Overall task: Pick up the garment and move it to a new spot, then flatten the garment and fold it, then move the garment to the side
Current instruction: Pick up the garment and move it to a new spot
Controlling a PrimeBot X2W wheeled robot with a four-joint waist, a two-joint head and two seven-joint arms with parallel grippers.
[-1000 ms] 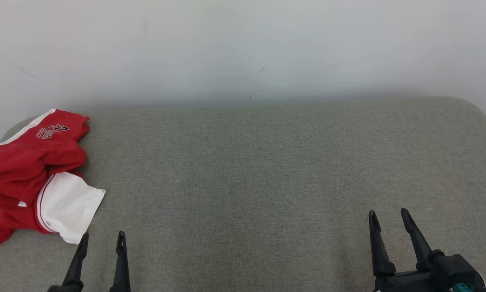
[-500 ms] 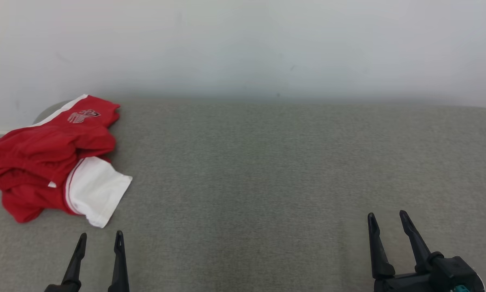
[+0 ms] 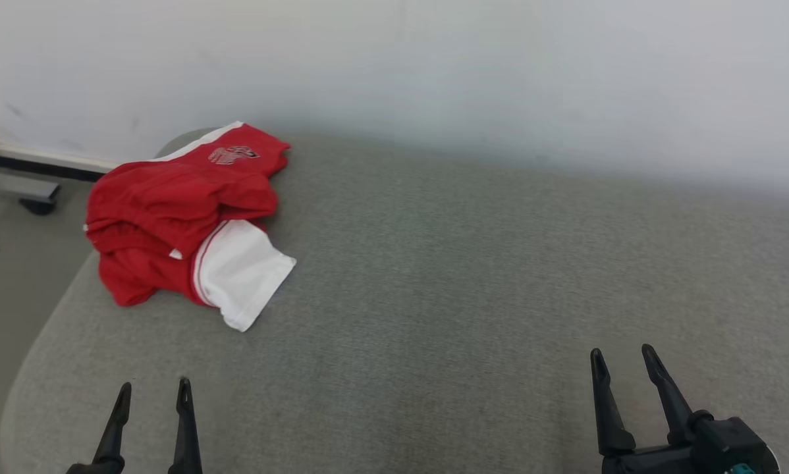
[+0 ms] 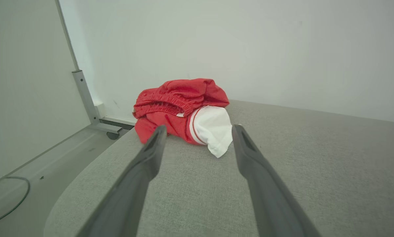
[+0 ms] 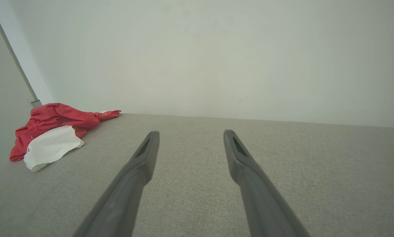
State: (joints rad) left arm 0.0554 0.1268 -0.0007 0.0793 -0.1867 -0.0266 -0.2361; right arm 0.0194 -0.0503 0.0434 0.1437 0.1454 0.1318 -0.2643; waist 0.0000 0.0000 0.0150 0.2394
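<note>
The head has turned left, so the crumpled red and white shorts (image 3: 184, 217) at the grey table's (image 3: 434, 296) far left corner show fully, ahead of the open, empty left gripper (image 3: 155, 383), the open right gripper (image 3: 622, 349) well apart, ready for picking up.

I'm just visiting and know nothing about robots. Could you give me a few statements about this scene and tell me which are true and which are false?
1. The red and white garment lies crumpled near the far left corner of the grey surface. True.
2. The left gripper is clamped on the garment. False: it is open and short of the garment.
3. The right gripper is open and holds nothing. True.
4. The garment is folded flat. False: it is bunched in a heap.
</note>
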